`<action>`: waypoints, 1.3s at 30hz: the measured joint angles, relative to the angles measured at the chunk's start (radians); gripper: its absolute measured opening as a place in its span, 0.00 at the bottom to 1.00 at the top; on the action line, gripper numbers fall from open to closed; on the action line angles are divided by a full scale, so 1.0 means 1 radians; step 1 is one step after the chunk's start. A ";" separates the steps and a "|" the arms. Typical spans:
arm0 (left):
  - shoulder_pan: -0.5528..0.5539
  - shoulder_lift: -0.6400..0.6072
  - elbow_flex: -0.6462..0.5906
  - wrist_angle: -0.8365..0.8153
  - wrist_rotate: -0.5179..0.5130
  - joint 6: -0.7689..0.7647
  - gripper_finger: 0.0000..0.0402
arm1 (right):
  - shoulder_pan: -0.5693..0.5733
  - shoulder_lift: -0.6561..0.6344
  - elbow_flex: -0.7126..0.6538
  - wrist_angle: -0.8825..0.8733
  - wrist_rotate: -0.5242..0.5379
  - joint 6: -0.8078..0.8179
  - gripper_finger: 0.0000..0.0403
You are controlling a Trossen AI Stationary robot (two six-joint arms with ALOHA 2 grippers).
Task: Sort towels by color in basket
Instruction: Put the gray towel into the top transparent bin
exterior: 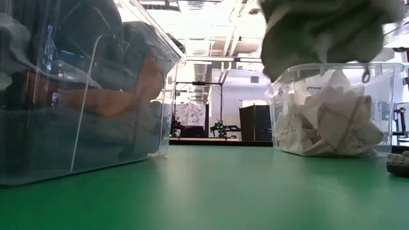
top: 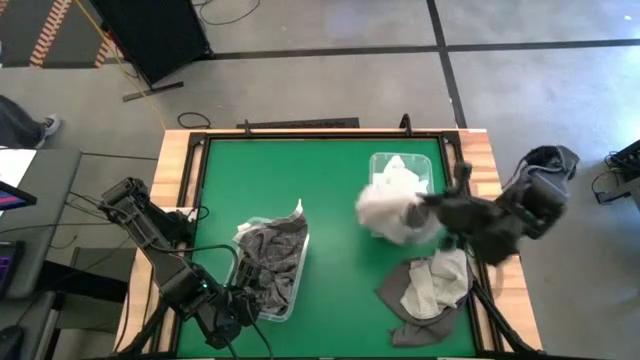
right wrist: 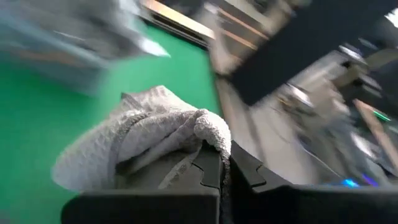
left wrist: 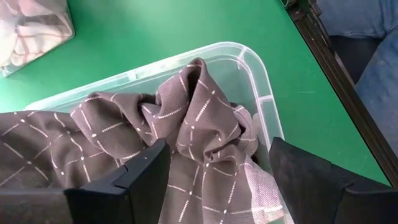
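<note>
Between the closed fingers of the right gripper (right wrist: 221, 163): a pale beige-grey waffle-weave towel (right wrist: 143, 146), pinched by a fold and hanging free above the green table surface (top: 330, 180). Just beyond that gripper, toward the table's far edge: a clear plastic bin holding white and red-checked cloths (top: 400, 172), with the carried towel (top: 392, 212) overlapping its near rim when seen from above. From table height, the same towel (exterior: 319, 32) suspended above the clear bin (exterior: 332, 108), not yet inside.

Just on the near side of the right gripper (top: 432, 208): a loose heap of unsorted towels, dark grey beneath and off-white on top (top: 428, 290), lying flat on the table.

Ahead of the left gripper (left wrist: 214, 186), fingers spread wide and holding nothing: a second clear plastic bin (left wrist: 258, 68) filled with a dark grey-brown towel crossed by dotted white lines (left wrist: 186, 118). Left arm waiting at the near left corner of the table, gripper (top: 232, 312) at the near end of that bin (top: 290, 290).

Step in hand, as judged: transport of a light-coloured towel to the light-coloured bin. Next move, as judged: release the cloth from well above the table. Afterwards, return to the heap for the remaining pieces.
</note>
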 joint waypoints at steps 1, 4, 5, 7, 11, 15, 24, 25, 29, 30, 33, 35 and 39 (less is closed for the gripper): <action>0.000 0.000 0.000 0.000 0.000 0.000 0.66 | 0.045 -0.008 0.000 0.012 -0.018 0.000 0.06; 0.000 0.000 0.000 0.000 0.000 0.000 0.66 | 0.183 -0.030 0.000 0.071 -0.046 -0.008 0.06; 0.000 0.000 0.000 0.000 0.000 0.000 0.66 | 0.229 -0.037 0.000 0.090 -0.047 -0.009 0.06; 0.000 0.000 0.000 0.000 0.000 0.000 0.66 | 0.307 -0.053 0.000 0.128 -0.038 -0.014 0.06; 0.000 0.000 0.000 0.000 0.000 0.000 0.66 | 0.433 -0.082 0.000 0.165 0.004 0.033 0.06; 0.000 0.000 0.000 0.001 -0.004 -0.004 0.66 | 0.474 -0.092 0.000 0.055 -0.022 0.263 0.06; 0.000 0.000 0.000 0.002 -0.004 -0.007 0.66 | 0.454 -0.020 -0.034 -0.109 -0.106 0.608 0.27; 0.000 0.000 0.000 0.002 -0.004 -0.007 0.66 | 0.457 -0.019 -0.042 -0.109 -0.106 0.626 0.30; 0.000 0.000 0.000 0.002 -0.004 -0.008 0.66 | 0.463 -0.019 -0.079 -0.120 -0.106 0.703 0.42; 0.000 0.000 0.000 0.003 -0.004 -0.010 0.66 | 0.463 -0.019 -0.087 -0.119 -0.107 0.713 0.44; 0.000 0.000 0.000 0.004 -0.004 -0.014 0.66 | 0.459 -0.019 -0.121 -0.114 -0.106 0.755 0.50; 0.000 0.000 0.000 0.004 -0.004 -0.015 0.66 | 0.450 -0.019 -0.159 -0.094 -0.107 0.781 0.51; 0.000 0.000 0.000 0.004 -0.008 -0.014 0.66 | 0.404 -0.019 -0.270 0.034 -0.153 0.769 0.52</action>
